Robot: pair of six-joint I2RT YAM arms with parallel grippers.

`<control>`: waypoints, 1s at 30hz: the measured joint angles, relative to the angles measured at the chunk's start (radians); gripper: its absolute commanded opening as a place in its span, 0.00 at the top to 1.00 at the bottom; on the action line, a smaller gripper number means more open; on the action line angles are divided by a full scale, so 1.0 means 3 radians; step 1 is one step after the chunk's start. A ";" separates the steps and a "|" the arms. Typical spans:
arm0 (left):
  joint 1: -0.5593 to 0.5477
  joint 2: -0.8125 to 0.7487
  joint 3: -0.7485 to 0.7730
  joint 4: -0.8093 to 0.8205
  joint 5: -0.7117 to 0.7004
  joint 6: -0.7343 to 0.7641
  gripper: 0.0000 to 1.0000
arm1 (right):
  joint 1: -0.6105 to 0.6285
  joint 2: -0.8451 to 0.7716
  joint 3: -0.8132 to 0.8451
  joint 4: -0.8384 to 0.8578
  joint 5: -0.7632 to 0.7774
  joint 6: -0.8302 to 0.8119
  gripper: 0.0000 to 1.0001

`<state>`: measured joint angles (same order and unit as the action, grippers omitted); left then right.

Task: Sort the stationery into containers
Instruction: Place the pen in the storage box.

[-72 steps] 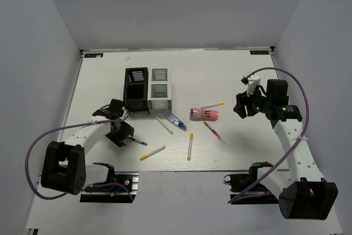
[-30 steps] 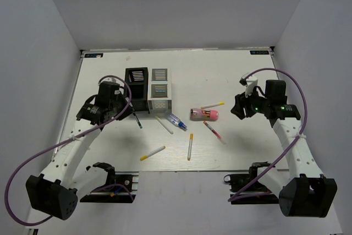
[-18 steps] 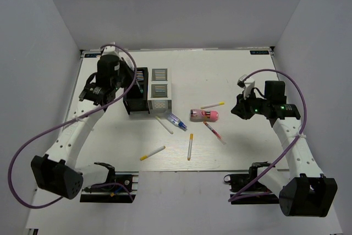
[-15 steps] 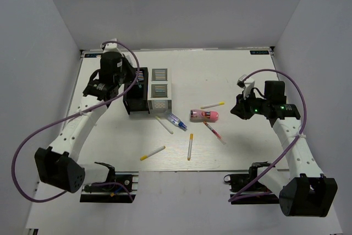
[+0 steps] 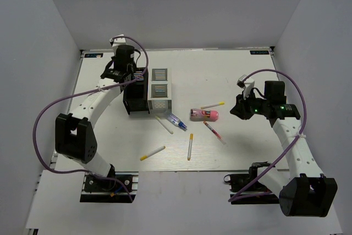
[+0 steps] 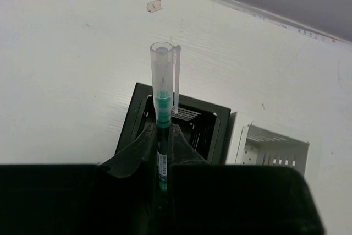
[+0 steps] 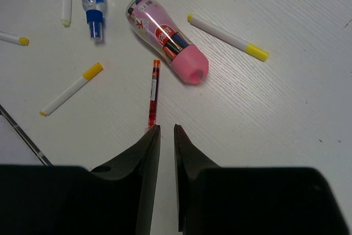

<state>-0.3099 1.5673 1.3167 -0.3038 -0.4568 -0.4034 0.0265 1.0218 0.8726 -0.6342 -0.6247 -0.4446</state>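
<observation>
My left gripper [image 6: 163, 130] is shut on a green pen [image 6: 163, 92] with a clear cap. It holds the pen upright over the black container [image 6: 135, 119], beside the white-grey container [image 6: 242, 141]. In the top view the left gripper [image 5: 132, 75] hangs at the black container's [image 5: 136, 105] far left corner. My right gripper [image 7: 163, 129] is open by a narrow gap with nothing in it, just short of the end of a red pen [image 7: 153, 94]. Beyond lie the pink cylinder [image 7: 170, 39] and a yellow-ended pen [image 7: 228, 38].
A blue-clear pen [image 5: 176, 121] and a white pen [image 5: 164, 124] lie in front of the white-grey container [image 5: 160, 96]. Two more yellow-ended pens [image 5: 152, 153] [image 5: 190, 146] lie nearer the front edge. Grey walls enclose the table on three sides.
My left arm has swung from the near left of the table to above the black container, carrying the green pen. The right gripper's jaws have narrowed; that arm has barely moved.
</observation>
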 measured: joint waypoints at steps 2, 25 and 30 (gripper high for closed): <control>0.0000 0.0103 0.0067 0.0038 -0.0039 -0.0008 1.00 | 0.0000 0.0000 0.0000 -0.0001 0.0000 -0.0001 0.77; -0.0028 0.0641 0.0193 0.0161 -0.0108 -0.0161 0.39 | 0.0000 0.0004 -0.0001 -0.0050 -0.0001 -0.0014 0.68; -0.0047 0.0633 0.0165 0.0141 -0.0065 -0.0187 0.27 | 0.0000 0.0008 -0.0001 -0.0053 -0.0014 -0.0015 0.63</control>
<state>-0.3241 1.7573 1.3663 -0.2615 -0.4763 -0.4595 0.0265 1.0241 0.8722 -0.6502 -0.6289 -0.4492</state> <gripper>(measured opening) 0.698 0.346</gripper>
